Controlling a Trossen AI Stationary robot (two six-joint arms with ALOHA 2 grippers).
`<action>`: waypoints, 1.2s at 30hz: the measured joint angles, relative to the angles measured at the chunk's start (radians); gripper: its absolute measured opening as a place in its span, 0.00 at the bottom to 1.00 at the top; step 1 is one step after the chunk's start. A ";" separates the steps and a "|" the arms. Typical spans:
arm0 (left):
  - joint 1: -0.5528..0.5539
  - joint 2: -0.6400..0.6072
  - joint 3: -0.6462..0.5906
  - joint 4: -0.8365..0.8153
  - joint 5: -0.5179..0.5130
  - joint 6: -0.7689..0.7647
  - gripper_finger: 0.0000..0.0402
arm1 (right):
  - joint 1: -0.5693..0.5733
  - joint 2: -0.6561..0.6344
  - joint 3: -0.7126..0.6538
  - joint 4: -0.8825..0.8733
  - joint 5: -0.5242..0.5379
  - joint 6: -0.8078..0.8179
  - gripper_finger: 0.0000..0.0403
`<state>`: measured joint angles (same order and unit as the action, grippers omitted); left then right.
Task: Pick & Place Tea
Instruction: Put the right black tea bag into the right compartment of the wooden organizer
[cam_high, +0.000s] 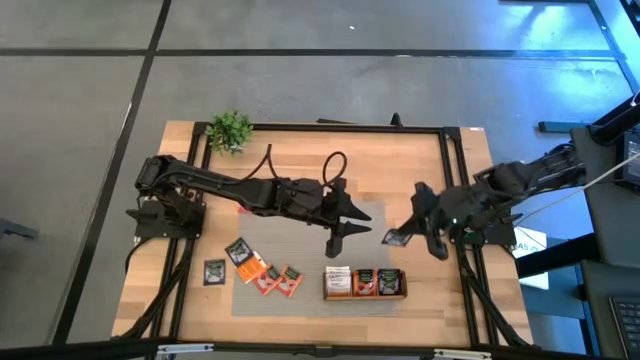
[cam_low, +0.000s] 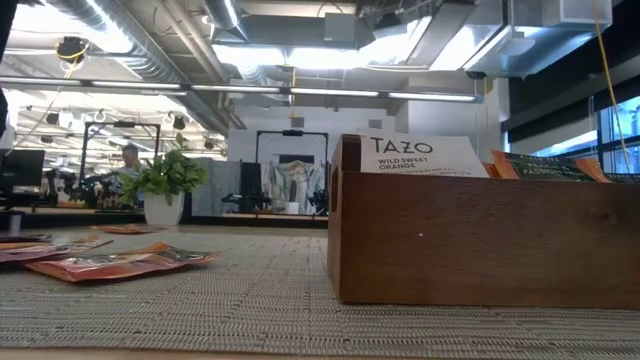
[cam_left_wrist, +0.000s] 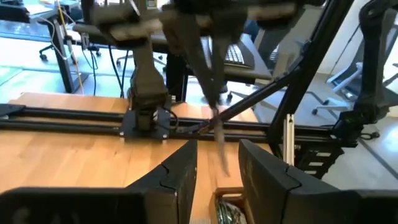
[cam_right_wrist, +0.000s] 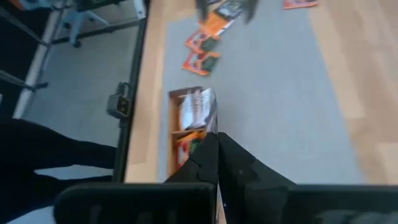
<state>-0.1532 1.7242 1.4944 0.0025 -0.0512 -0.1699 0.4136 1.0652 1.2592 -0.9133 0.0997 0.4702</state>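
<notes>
My left gripper (cam_high: 340, 235) hung above the grey mat (cam_high: 310, 228), just behind the wooden tray (cam_high: 364, 295). Its fingers (cam_left_wrist: 180, 177) stood a little apart, with nothing between them.

My right gripper (cam_high: 398, 238) sat off to the tray's right rear, fingers (cam_right_wrist: 208, 158) pressed together. A small flat dark sachet (cam_high: 393, 238) showed at its tip in the high view; I could not tell for certain that it was pinched.

Tea already in the tray: a white sachet (cam_high: 338, 281), then two darker ones (cam_high: 375, 281), standing on edge. Loose sachets (cam_high: 272, 277) lay on the mat's left end, orange and red, with one dark sachet (cam_high: 214, 271) on the bare wood just left of the mat.

A potted plant (cam_high: 229, 130) stood at the far-left corner.
</notes>
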 joint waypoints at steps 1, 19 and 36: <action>0.000 0.000 0.000 0.000 -0.001 0.000 0.29 | 0.016 -0.019 -0.042 0.036 0.004 0.007 0.01; 0.005 0.001 0.000 -0.006 -0.004 0.000 0.29 | 0.140 -0.160 -0.512 0.408 0.067 0.074 0.01; 0.011 0.001 0.000 -0.018 -0.007 0.000 0.29 | 0.154 -0.053 -0.709 0.701 -0.068 0.158 0.01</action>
<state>-0.1417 1.7252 1.4944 -0.0154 -0.0586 -0.1699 0.5674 1.0118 0.5507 -0.2127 0.0319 0.6281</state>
